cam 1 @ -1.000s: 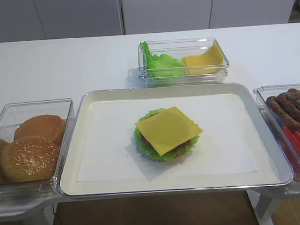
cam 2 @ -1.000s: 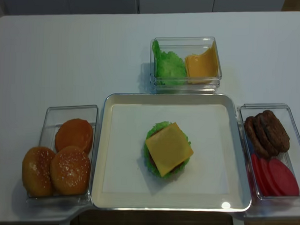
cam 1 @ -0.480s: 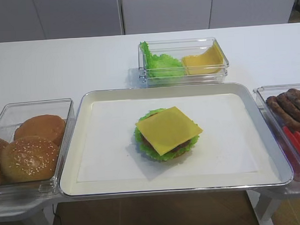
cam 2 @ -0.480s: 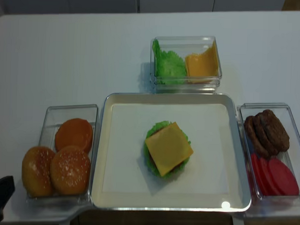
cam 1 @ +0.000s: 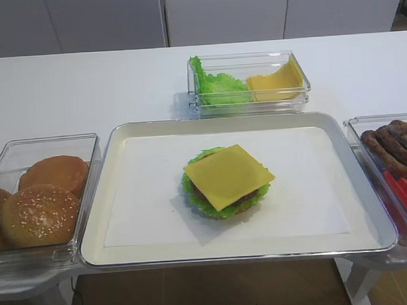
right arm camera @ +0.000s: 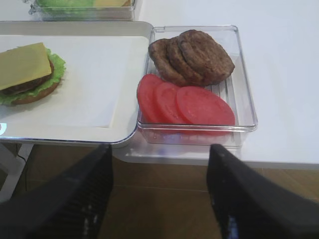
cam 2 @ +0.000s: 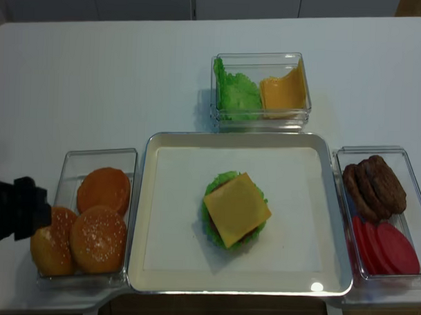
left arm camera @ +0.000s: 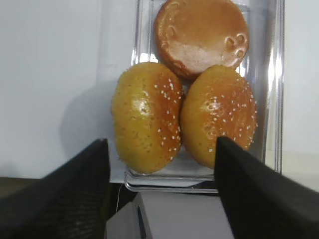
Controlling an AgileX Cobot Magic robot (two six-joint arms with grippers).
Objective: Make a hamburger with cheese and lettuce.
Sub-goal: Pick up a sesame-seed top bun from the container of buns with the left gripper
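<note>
The hamburger (cam 1: pixel 226 182) is a stack in the middle of the silver tray (cam 1: pixel 101 218). It has a bun at the bottom, then frilly green lettuce (cam 1: pixel 192 193) and a brown patty with the square yellow cheese (cam 1: pixel 228 173) on top. Two sesame buns (left arm camera: pixel 147 117) (left arm camera: pixel 219 114) and a plain bun (left arm camera: pixel 202 37) lie in a clear box (cam 2: pixel 96 153) left of the tray. My left gripper (left arm camera: pixel 159 199) is open and empty, above the box's left side. The left arm (cam 2: pixel 15 209) shows black beside the box. My right gripper (right arm camera: pixel 159 199) hangs open and empty just past the table's front edge, above the height of its top.
A clear box (right arm camera: pixel 244 74) right of the tray holds brown patties (right arm camera: pixel 194 55) and red tomato slices (right arm camera: pixel 187 102). Behind the tray, another clear box (cam 1: pixel 250 100) holds a pale-green bunch of leaves and orange-yellow slices. White paper lines the tray.
The left arm has come into the overhead view from the lower left corner and moved up alongside the bun box. The food has not moved.
</note>
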